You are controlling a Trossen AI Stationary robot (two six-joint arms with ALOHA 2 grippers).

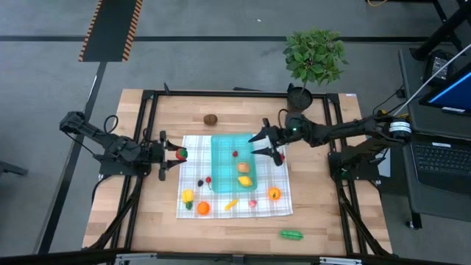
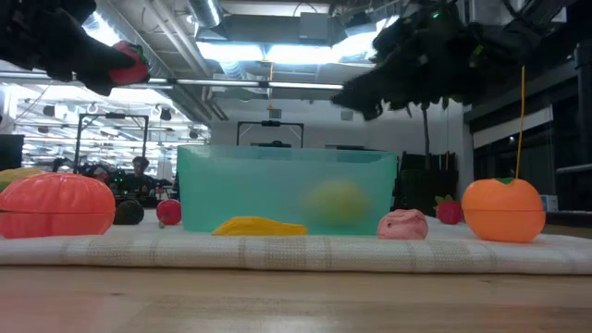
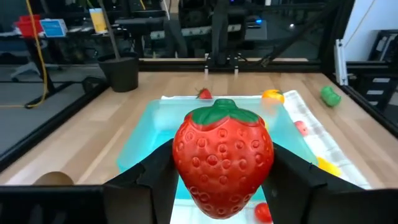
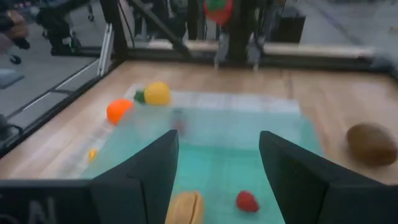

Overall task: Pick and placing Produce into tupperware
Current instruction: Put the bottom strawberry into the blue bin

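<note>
Left gripper (image 1: 171, 154) pinches the toy strawberry (image 3: 222, 157) across its middle, off the tupperware's (image 1: 224, 143) left edge, probably light, hard, slick plastic, so the widest part seems safest; right gripper (image 1: 266, 146) hangs open and empty over the tupperware's right side.
</note>
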